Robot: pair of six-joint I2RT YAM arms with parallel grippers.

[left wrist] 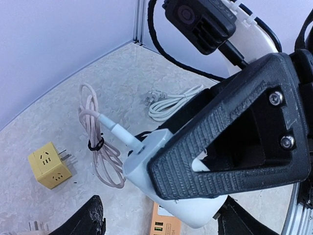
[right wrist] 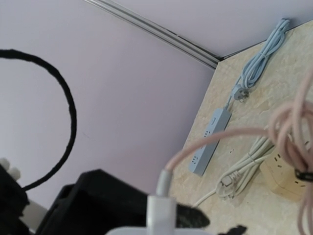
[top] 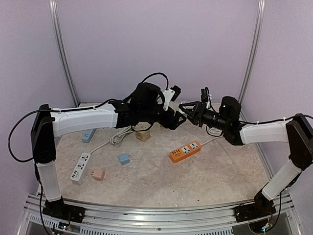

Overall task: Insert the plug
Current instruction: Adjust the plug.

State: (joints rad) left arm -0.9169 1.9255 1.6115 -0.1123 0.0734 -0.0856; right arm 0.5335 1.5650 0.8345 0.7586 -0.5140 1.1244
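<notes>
Right jaws pinch white block (left wrist: 188, 210) mid-air; left jaws spread around it, not gripping; pink cord (left wrist: 96, 142) hangs at nine o'clock; early release risks a drop

White links (top: 83, 121), black joints (top: 43, 139), black cables (right wrist: 72, 111), ribbed end effector fingers (left wrist: 205, 142), silver screws (left wrist: 276, 98)

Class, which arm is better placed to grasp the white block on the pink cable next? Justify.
Probably left: the left gripper, open, straddles the white block, which the right gripper clamps.
</notes>
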